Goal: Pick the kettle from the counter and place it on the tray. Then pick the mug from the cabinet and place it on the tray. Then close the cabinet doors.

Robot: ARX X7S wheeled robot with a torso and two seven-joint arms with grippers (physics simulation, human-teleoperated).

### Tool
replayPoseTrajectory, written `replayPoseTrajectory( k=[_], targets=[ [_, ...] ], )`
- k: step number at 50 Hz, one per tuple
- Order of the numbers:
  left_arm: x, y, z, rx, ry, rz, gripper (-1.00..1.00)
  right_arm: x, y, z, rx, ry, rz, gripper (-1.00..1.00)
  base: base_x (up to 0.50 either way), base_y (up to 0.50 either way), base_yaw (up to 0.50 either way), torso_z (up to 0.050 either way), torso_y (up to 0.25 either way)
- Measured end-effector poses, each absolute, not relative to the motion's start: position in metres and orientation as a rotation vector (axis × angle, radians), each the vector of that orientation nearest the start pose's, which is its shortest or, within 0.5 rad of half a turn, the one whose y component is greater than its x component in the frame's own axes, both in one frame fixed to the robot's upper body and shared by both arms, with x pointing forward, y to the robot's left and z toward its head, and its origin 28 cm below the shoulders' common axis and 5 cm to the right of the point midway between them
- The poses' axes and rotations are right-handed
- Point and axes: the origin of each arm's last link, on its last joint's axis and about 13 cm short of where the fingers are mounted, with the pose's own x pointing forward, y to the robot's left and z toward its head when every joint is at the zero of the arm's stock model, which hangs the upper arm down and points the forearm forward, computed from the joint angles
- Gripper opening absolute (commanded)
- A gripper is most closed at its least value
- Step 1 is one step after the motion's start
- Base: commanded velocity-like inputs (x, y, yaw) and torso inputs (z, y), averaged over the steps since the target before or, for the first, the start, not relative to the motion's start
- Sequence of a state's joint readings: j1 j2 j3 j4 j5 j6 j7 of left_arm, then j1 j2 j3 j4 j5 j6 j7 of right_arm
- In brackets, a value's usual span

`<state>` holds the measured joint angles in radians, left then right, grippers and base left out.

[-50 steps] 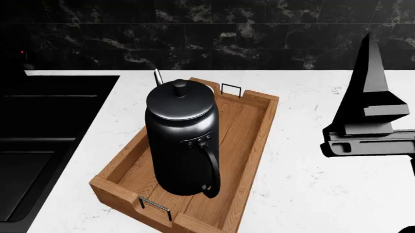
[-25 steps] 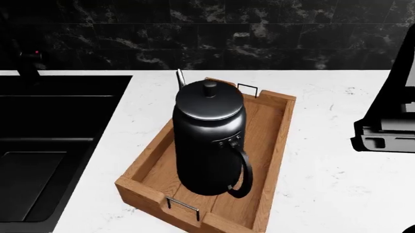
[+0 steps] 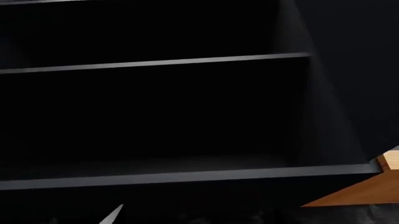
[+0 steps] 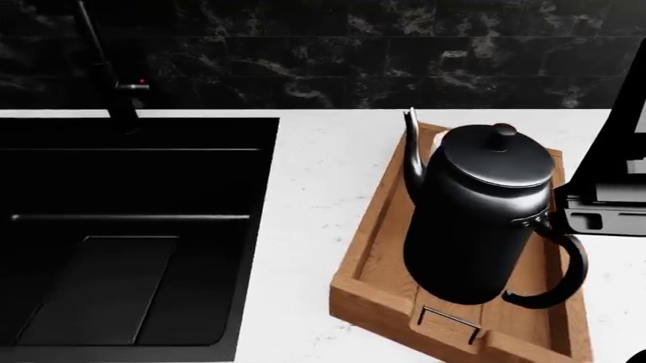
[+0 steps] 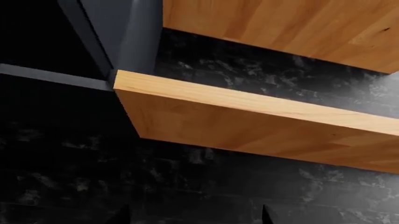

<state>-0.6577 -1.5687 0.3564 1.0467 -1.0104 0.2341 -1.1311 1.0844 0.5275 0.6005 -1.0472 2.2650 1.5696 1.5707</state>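
The glossy black kettle [image 4: 485, 215] stands upright in the brown wooden tray [image 4: 368, 268] on the white counter [image 4: 323, 174], its spout towards the back wall. Neither gripper touches it. The left wrist view looks into a dark cabinet with bare shelves [image 3: 156, 62]; only one pale fingertip [image 3: 112, 215] shows at the frame's edge. The mug is mostly hidden behind the kettle. My right gripper [image 5: 194, 217] is open, its two dark fingertips wide apart, facing open wooden shelves and the black marble wall.
A black sink [image 4: 121, 227] with a black faucet [image 4: 116, 83] lies left of the tray. Part of my right arm [image 4: 616, 189] hangs at the right edge of the head view. A wooden shelf corner [image 3: 367, 189] shows beside the cabinet.
The head view has swung left: kettle and tray slid to the right of the picture and the sink and faucet came into view. The kettle still stands in the tray.
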Motion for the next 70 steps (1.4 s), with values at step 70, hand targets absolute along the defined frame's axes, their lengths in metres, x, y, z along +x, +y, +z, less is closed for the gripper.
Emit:
replayPoseTrajectory(
  k=[70],
  targets=[
    [0.119,0.259,0.308,0.05,-0.879,0.001,1.0,0.073,-0.187,0.412,-0.158,-0.738,-0.618,1.0,0.0,0.11,0.0,0.0,0.0]
  ],
)
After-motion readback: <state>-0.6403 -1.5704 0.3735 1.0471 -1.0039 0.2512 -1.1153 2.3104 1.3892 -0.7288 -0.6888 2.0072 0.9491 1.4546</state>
